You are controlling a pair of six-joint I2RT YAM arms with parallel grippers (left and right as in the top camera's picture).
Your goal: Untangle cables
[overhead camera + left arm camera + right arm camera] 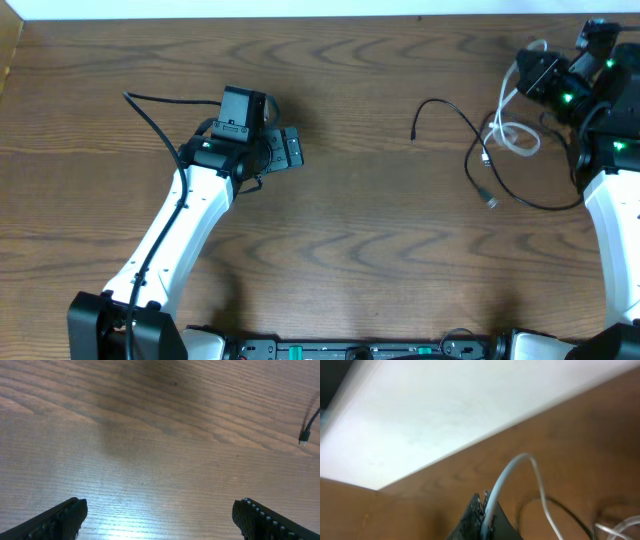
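Right jaws: closed fully, white cable (512, 472) pinched between the tips (thin cord, so the hold is judged marginal). From the pinch the cord arcs up and drops back to the surface (380, 250) at its far right end, just beside the right arm (610, 210), where it is looped and crossed with the black cable (445, 103).

Left jaws: spread wide, nothing held, hung over bare wood well apart from the tangle. Only the black cable's plug end (303, 437) is seen, at the edge of the left wrist view.

For the step in hand, the white cord should be drawn slowly up and away from the crossing, not jerked, so slip at the tips is avoided. The black cable should be pinned near its free plug by the left jaws so it is not dragged along. Which cord lies on top at the crossing cannot be told, so that should be checked before a pull direction is chosen.
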